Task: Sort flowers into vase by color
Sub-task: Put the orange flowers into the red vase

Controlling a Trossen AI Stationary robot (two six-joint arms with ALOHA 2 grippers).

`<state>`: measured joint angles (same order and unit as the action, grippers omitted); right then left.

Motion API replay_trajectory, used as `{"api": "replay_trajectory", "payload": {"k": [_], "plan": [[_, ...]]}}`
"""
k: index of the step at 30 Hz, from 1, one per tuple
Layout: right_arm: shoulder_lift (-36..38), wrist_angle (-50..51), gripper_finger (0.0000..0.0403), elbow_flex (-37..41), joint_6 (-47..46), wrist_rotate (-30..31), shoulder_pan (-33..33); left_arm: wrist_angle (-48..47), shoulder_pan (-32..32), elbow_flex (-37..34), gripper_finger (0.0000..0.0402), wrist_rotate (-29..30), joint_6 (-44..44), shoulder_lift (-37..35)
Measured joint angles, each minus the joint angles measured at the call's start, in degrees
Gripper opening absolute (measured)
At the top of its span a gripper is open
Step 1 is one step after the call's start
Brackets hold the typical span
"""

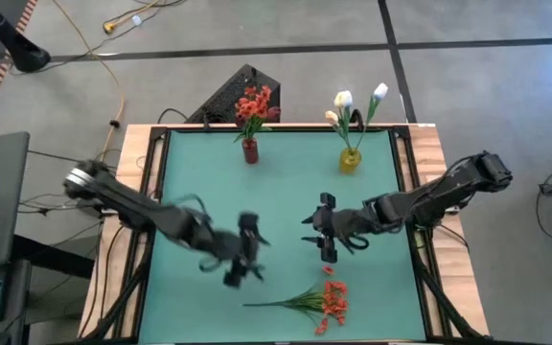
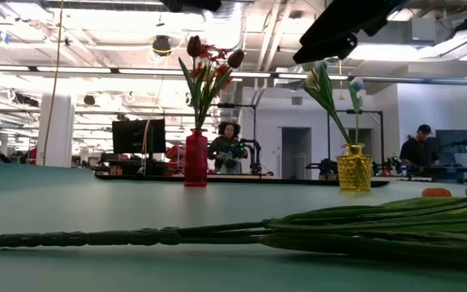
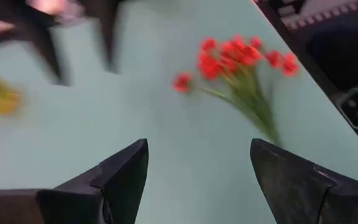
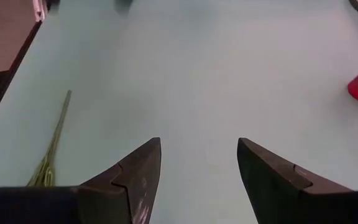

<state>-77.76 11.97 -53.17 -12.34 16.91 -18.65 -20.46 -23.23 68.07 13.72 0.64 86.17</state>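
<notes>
The green table [image 1: 286, 192] carries two vases along its far edge: a red vase [image 1: 249, 150] with red-orange flowers [image 1: 253, 103], and well apart from it a yellow vase [image 1: 350, 159] with white flowers [image 1: 345, 100]. Near the front edge lies a loose bunch of red-orange flowers [image 1: 329, 299], stems pointing toward the left arm's side; how many stems is hard to tell. The left tool [image 1: 238, 268] hangs over bare table beside that bunch, fingers spread wide, holding nothing. The right tool [image 1: 326, 240] hovers mid-table, just beyond the bunch, jaws likewise wide and empty.
</notes>
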Motion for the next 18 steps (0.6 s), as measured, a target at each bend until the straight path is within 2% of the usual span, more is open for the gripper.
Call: {"api": "replay_trajectory", "payload": {"k": [4, 10, 18], "plan": [[-1.8, -1.3, 0.0239, 0.0, -0.3, 3.9, -4.3, 6.4, -3.5, 0.0, 0.027, 0.3, -3.4, 8.5], [-5.1, -1.9, 0.0239, 0.0, -1.6, 7.2, -9.6, 16.4, -6.0, 0.0, 0.027, 0.3, -11.0, 17.0], [-9.1, -1.0, 0.0239, 0.0, -12.3, 11.4, -14.8, 23.9, -9.3, 0.1, 0.027, 5.6, -18.2, 26.7]]}}
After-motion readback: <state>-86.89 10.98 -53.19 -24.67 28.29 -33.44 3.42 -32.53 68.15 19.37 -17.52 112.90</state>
